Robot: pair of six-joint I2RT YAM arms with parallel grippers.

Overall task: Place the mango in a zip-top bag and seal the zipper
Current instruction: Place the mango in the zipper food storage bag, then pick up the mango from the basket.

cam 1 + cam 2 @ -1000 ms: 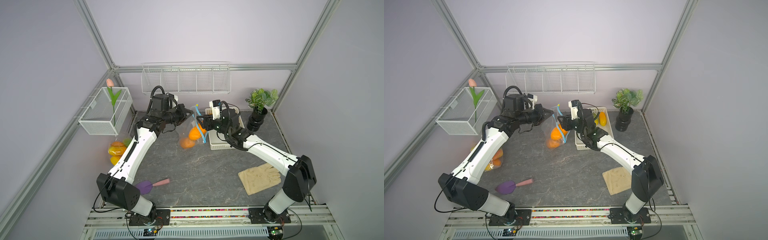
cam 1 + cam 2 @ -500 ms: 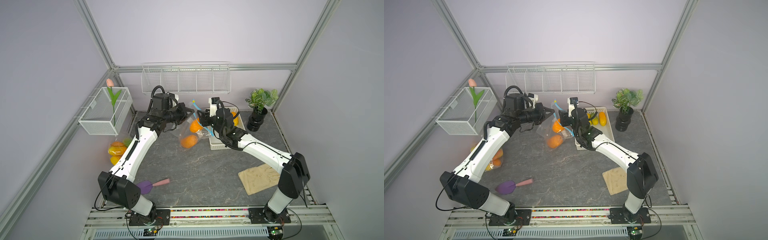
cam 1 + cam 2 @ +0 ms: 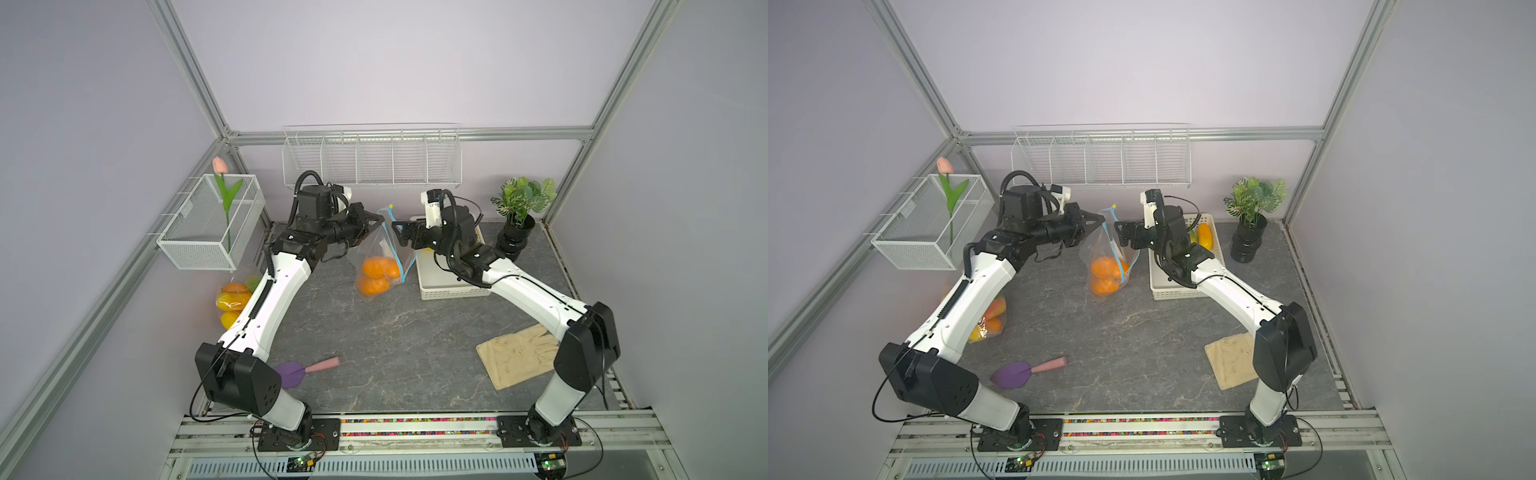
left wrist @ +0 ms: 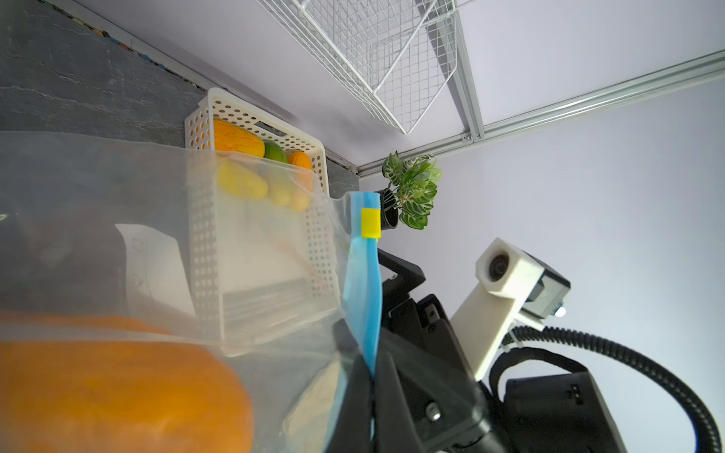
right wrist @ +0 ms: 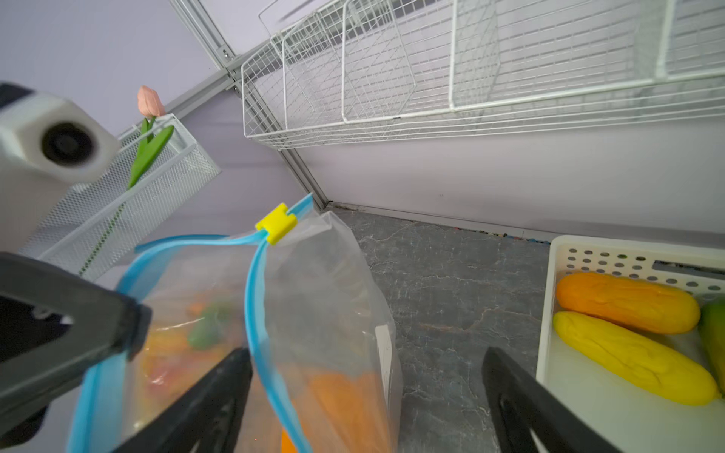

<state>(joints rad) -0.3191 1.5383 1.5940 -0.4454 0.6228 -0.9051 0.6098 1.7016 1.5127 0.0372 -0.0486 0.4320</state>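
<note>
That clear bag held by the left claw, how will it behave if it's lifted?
Probably floppy: the bag droops creased from the left claw. Likely bottom-heavy and apt to swing, since the oranges bunch at its base. Its open zipper sags apart, so the mouth probably won't hold shape.

Qty: 2 bags (image 3: 373, 244) (image 3: 235, 297), 1 glove (image 3: 519, 357), 1 plant (image 3: 523, 203).

Clear zip-top bag (image 3: 379, 245) hung upright, mouth agape: blue zipper (image 5: 253, 313) unsealed, yellow slider (image 5: 276, 227) at one end, oranges (image 3: 375, 275) piled at the bottom.
</note>
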